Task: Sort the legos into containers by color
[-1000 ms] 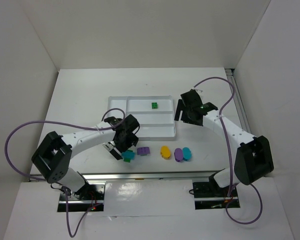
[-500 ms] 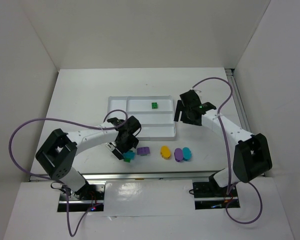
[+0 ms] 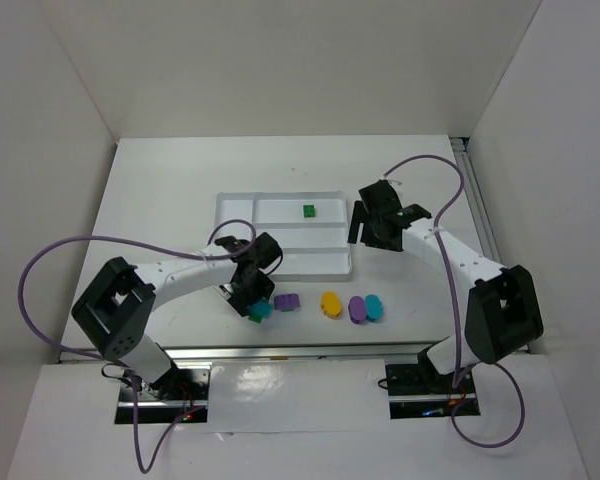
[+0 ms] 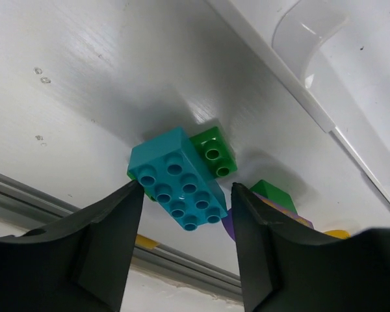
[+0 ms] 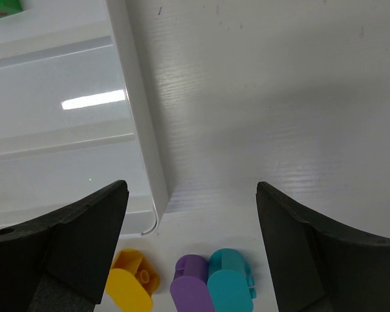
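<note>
Left gripper (image 4: 186, 187) is hanging low over the table just in front of the white tray (image 3: 280, 266). Its fingers are standing apart, flanking a teal studded brick (image 4: 175, 179) that is lying against a small green brick (image 4: 212, 153). Right gripper (image 5: 190, 188) is hovering over bare table beside the tray's right edge, fingers spread wide around nothing; a yellow oval (image 5: 133, 283), a purple oval (image 5: 190, 286) and a teal oval (image 5: 229, 283) are sitting in a row nearby, and another green brick (image 3: 308, 210) is resting in the tray's far long section.

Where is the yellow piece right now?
In the top view, the yellow lego lies on the table before the white tray, between a purple brick and a purple oval.
</note>
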Motion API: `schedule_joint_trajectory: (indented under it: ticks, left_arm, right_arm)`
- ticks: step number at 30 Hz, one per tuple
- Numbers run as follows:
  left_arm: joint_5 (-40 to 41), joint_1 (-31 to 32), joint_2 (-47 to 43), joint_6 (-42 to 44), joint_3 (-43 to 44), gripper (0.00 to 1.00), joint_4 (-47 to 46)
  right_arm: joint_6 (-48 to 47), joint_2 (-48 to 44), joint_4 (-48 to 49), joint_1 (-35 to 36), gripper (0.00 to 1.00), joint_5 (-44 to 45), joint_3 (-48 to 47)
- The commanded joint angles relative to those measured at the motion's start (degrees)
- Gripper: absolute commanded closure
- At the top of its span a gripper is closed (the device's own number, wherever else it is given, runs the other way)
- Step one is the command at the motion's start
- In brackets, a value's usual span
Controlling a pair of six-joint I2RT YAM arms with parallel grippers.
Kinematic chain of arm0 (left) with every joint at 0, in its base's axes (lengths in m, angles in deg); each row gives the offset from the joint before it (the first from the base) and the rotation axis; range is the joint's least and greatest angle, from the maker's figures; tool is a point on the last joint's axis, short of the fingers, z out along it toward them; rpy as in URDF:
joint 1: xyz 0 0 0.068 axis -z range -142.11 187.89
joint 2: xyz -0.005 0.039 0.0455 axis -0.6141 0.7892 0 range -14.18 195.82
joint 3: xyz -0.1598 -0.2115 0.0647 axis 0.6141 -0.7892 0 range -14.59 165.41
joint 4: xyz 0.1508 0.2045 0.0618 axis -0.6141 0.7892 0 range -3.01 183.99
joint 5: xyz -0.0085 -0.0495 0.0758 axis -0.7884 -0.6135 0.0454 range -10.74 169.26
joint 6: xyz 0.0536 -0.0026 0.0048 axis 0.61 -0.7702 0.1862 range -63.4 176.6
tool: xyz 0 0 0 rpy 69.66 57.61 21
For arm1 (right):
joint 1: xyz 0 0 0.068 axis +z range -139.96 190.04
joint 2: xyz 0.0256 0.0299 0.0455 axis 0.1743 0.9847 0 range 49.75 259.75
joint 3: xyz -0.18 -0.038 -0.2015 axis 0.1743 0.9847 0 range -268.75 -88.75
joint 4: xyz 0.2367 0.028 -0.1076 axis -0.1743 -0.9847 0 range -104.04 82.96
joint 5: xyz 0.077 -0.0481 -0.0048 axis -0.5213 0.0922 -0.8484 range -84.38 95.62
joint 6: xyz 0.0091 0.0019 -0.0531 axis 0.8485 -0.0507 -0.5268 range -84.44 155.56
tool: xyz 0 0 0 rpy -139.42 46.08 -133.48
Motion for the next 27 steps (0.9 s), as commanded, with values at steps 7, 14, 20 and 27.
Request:
schedule_joint_trajectory:
  ticks: [7, 14, 20, 27]
  left_arm:
    - [0.9, 0.3, 1.5, 0.7, -0.7, 0.47, 0.5]
    - [6.1, 0.9, -3.3, 7.2, 7.8, 0.87, 7.7]
    - [2.7, -1.4, -5.9, 35.5, 24.0, 1.0, 6.6]
    - [-9.0, -3.1, -7.2, 56.6, 28.3, 1.0, -6.8]
  right_arm:
    - [-0.8, 0.1, 1.9, -0.4, 0.13, 0.5, 0.4]
    - [-1.3, 0.1, 1.9, -0.4, 0.13, -0.9, 0.4]
    - [-5.1, -5.2, 7.5, -0.4, 0.13, -15.1, 0.4]
    - [-4.8, -11.1, 11.0, -0.4, 0.13, -32.4, -1.7]
